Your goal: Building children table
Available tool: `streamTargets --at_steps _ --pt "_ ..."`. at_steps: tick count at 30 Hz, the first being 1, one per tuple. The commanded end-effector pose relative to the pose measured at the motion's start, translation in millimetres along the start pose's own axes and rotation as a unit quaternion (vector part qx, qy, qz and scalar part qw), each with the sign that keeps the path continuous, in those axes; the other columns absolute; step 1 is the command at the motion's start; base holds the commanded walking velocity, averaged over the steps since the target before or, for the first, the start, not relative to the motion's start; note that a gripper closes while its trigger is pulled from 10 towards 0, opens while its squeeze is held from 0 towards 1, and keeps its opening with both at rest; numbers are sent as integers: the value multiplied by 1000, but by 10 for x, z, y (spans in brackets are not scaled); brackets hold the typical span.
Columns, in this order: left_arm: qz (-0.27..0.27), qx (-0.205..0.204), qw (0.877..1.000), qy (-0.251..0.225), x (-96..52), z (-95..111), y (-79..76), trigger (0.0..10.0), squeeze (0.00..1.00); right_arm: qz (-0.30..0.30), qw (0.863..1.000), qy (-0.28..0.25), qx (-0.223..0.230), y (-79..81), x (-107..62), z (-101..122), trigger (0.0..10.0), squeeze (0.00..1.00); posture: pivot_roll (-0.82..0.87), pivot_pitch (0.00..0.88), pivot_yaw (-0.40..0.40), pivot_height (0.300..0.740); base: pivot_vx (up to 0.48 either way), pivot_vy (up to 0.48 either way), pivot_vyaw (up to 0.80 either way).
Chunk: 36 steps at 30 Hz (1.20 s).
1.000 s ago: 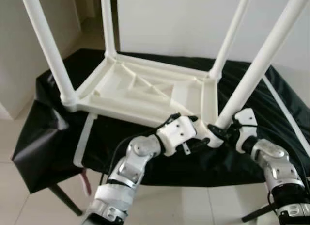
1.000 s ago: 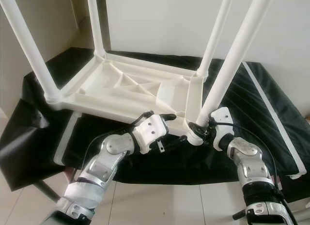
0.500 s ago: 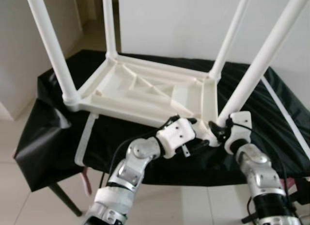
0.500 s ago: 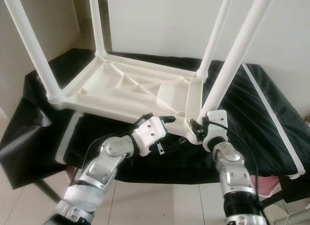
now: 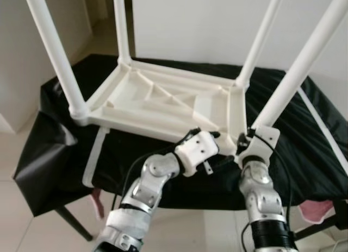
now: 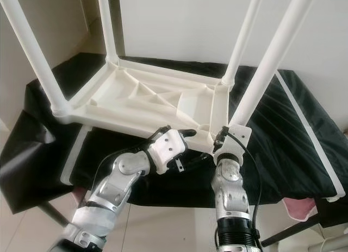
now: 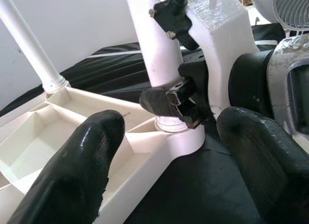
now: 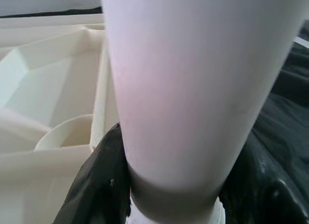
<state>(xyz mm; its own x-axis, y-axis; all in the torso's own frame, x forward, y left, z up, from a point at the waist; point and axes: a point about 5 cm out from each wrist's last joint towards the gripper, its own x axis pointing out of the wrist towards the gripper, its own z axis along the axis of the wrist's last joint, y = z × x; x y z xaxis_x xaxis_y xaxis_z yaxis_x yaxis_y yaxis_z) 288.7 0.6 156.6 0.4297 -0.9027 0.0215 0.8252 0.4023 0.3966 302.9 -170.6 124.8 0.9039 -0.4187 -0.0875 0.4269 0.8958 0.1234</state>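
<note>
We see the right gripper (image 6: pixel 222 145) jaws clamped on the white plastic table leg (image 6: pixel 269 64) at the upturned white children's table (image 5: pixel 163 102); the left gripper (image 7: pixel 164 147) jaws gape empty beside that leg.

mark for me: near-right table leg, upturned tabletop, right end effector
near-right table leg (image 6: pixel 266 67), right eye view, middle of the white tube.
upturned tabletop (image 5: pixel 163 97), left eye view, ribbed underside facing up.
right end effector (image 7: pixel 169 101), left wrist view, black fingers closed around the leg base by the socket.
</note>
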Motion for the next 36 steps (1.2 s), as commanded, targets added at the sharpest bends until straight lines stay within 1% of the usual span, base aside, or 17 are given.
streamTargets --at_steps 1,4,9,10,15,18,19,22,23,25,26,27,28,30,31,34,36 --pt "57 5 998 -4 18 43 65 10000 0 -12 999 37 8 -64 -22 -142 10000 0 -37 1 -41 740 0 0 0" --pt "58 7 998 -3 22 44 71 10000 0 1 999 38 1 -45 -32 -138 10000 0 -33 1 -44 740 0 0 0" --pt "62 6 998 -3 12 41 82 10000 0 1 999 41 4 -20 -35 -138 10000 0 -32 0 -48 740 0 0 0" --pt "63 5 998 -3 8 39 77 10000 0 3 999 36 5 -3 -37 -119 10000 1000 -33 0 -49 740 0 0 0" --pt "63 5 998 -3 10 37 69 10000 0 15 1000 23 9 30 -40 -65 10000 1000 -36 0 -51 740 0 0 0" --pt "64 5 998 -5 15 43 79 10000 0 17 1000 11 9 15 -35 -25 10000 1000 -39 0 -52 740 0 0 0" --pt "65 5 998 -5 18 46 85 10000 0 18 1000 4 6 -19 -31 -4 10000 0 -42 0 -52 740 0 0 0" --pt "65 5 998 -7 22 53 88 10000 0 24 1000 -13 -4 -102 -41 37 10000 0 -45 0 -52 740 0 0 0" --pt "65 5 998 -7 22 53 88 10000 0 24 1000 -13 -4 -102 -41 37 10000 0 -45 0 -52 740 0 0 0" --pt "64 5 998 -7 22 53 85 10000 0 48 999 -22 -12 -155 -83 43 10000 0 -46 0 -51 740 0 0 0" --pt "64 5 998 -7 22 53 85 10000 0 48 999 -22 -12 -155 -83 43 10000 0 -46 0 -51 740 0 0 0" --pt "64 5 998 -7 20 54 86 10000 0 71 997 -27 -18 -171 -105 48 10000 0 -46 4 -52 740 0 0 0" --pt "64 5 998 -7 20 54 86 10000 0 71 997 -27 -18 -171 -105 48 10000 0 -46 4 -52 740 0 0 0" --pt "64 6 998 -6 6 53 106 10000 0 120 992 -32 -24 -263 -125 61 10000 0 -51 10 -47 740 0 0 0" --pt "64 6 998 -6 6 53 106 10000 0 120 992 -32 -24 -263 -125 61 10000 0 -51 10 -47 740 0 0 0" --pt "62 5 998 -5 -15 50 123 10000 0 190 980 -34 -47 -373 -92 109 10000 0 -58 13 -44 740 0 0 0" --pt "59 4 998 -4 -19 47 123 10000 0 207 976 -31 -52 -395 -73 120 10000 0 -60 12 -42 740 0 0 0"
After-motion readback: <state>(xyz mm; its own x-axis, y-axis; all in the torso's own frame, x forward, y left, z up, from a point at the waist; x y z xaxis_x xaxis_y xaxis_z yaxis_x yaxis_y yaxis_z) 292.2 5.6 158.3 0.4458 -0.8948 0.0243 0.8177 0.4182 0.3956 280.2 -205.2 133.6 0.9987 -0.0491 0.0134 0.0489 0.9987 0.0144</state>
